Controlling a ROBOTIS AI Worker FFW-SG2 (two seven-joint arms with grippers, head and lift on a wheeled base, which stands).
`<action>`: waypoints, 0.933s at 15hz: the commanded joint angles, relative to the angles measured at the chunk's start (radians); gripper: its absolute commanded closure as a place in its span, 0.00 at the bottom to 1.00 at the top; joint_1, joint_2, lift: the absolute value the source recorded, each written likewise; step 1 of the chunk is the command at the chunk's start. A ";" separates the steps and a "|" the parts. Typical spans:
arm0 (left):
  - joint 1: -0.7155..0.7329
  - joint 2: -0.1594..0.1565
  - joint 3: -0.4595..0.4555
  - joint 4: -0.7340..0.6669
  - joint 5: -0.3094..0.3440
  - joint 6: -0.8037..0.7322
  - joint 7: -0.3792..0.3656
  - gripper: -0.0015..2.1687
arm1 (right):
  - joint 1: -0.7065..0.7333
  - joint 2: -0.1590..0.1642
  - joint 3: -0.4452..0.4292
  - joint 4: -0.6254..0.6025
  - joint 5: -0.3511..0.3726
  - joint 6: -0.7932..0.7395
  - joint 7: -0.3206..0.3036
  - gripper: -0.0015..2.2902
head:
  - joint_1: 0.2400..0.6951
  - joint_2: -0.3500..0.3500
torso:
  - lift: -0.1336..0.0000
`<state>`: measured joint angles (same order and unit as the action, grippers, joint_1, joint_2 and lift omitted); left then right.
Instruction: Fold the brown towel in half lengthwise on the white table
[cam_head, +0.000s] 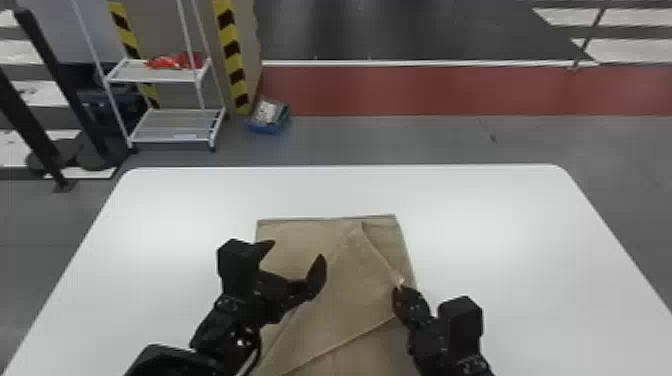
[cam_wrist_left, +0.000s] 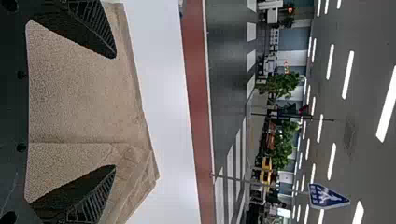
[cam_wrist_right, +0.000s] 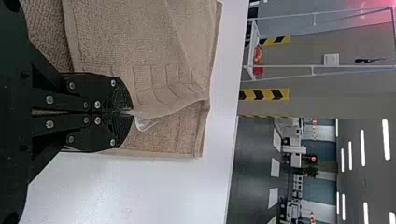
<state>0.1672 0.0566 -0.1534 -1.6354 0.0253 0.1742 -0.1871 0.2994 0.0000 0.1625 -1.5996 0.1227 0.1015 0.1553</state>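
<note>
The brown towel (cam_head: 320, 235) lies on the white table (cam_head: 500, 225), with a slanting flap folded across its upper layer toward the right. Over its left part is my left gripper (cam_head: 297, 257), fingers spread and nothing between them; in the left wrist view the left gripper (cam_wrist_left: 114, 112) stands above the towel (cam_wrist_left: 84, 93). At the towel's right edge, my right gripper (cam_head: 399, 286) pinches the flap's corner. The right wrist view has the right gripper (cam_wrist_right: 130, 112) closed on that corner of the towel (cam_wrist_right: 154, 98), beside a small clear tag (cam_wrist_right: 144, 123).
Bare tabletop lies on both sides of the towel and beyond its far edge. Past the table, a white shelf rack (cam_head: 170, 125) and a blue box (cam_head: 270, 117) stand on the floor.
</note>
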 joint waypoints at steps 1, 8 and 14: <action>-0.002 0.000 0.000 0.002 -0.004 0.000 0.001 0.01 | 0.040 0.001 -0.011 -0.063 -0.003 -0.013 0.001 0.58 | 1.00 0.52 | 0.58; -0.098 -0.001 0.037 0.131 0.001 -0.040 0.017 0.01 | 0.218 0.001 -0.442 -0.368 -0.190 -0.001 0.064 0.58 | 1.00 0.36 | 0.58; -0.130 -0.006 0.012 0.177 -0.004 -0.064 0.017 0.01 | 0.139 0.001 -0.799 -0.336 -0.322 0.079 0.125 0.58 | 1.00 0.03 | 0.58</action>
<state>0.0426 0.0509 -0.1357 -1.4684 0.0238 0.1108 -0.1711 0.4777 0.0001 -0.5658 -1.9560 -0.1846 0.1509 0.2753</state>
